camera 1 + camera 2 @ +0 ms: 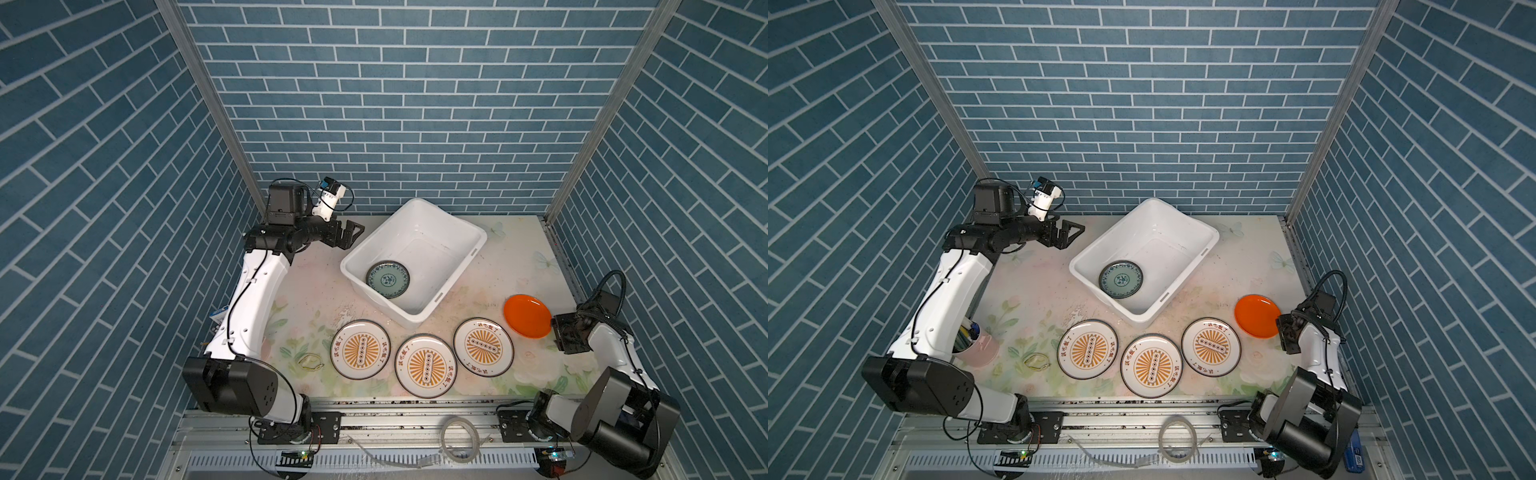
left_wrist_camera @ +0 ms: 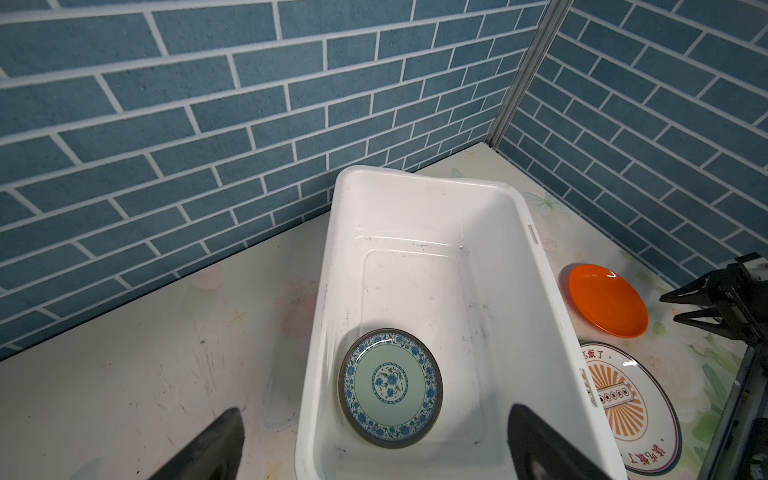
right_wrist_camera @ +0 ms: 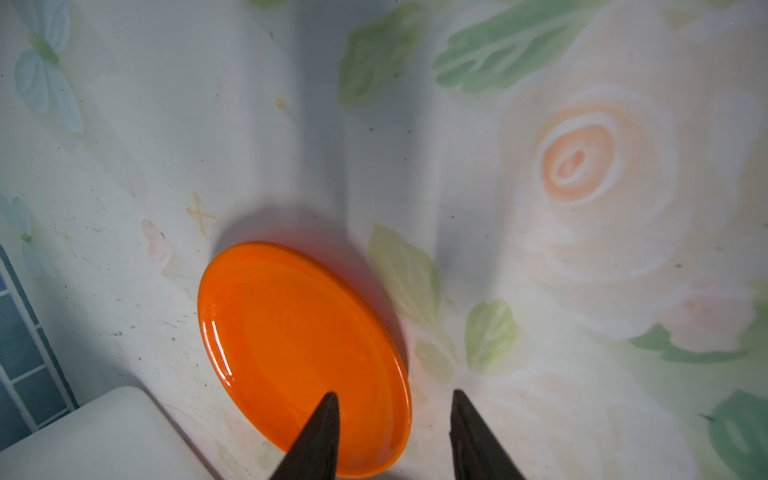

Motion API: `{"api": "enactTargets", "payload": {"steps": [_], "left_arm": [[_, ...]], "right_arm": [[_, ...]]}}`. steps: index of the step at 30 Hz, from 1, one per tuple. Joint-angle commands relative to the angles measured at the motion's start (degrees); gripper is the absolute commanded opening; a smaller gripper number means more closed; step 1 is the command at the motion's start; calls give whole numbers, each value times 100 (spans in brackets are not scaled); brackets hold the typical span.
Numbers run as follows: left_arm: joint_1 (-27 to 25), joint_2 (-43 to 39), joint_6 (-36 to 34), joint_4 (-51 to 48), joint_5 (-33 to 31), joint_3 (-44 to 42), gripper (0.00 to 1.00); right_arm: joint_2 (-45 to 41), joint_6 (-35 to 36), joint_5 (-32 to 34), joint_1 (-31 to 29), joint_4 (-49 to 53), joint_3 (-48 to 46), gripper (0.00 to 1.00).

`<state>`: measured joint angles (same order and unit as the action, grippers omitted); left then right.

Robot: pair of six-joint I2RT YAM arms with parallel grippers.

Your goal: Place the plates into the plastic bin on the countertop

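Left gripper sat wide open and empty beside the bin's left wall, raised off the counter. Plastic bin stood at the back middle of the countertop, skewed, with the teal-patterned plate flat in its near-left corner. Three sunburst plates lay in front of it: left one, middle one, right one, each flat, close but apart. Orange plate lay right of those, near the counter's right edge.

Right gripper was partly open, holding nothing: one finger over the plate's inside, the other outside its rim, so the rim sat between them. My read: I was lining up a rim pinch. To do it well I'd have dropped lower, bitten deep on the rim before lifting, and kept the plate level over the bin wall.

Counter was pale floral print, scuffed and speckled. A rubber band lay at front left. Blue brick-pattern walls enclosed three sides.
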<state>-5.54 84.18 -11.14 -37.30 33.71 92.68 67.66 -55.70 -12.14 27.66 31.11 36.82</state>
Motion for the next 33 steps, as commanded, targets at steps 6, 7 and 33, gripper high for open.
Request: {"api": "enactTargets", "payload": {"steps": [6, 7, 33], "left_arm": [[-17, -108, -22, 28, 4, -14, 100], [-17, -104, -29, 14, -1, -16, 100], [-2, -112, 15, 58, -54, -128, 100]], "right_arm": [[354, 244, -505, 43, -496, -226, 41], [377, 244, -517, 46, -533, -260, 41], [830, 66, -736, 46, -1998, -979, 29]]}}
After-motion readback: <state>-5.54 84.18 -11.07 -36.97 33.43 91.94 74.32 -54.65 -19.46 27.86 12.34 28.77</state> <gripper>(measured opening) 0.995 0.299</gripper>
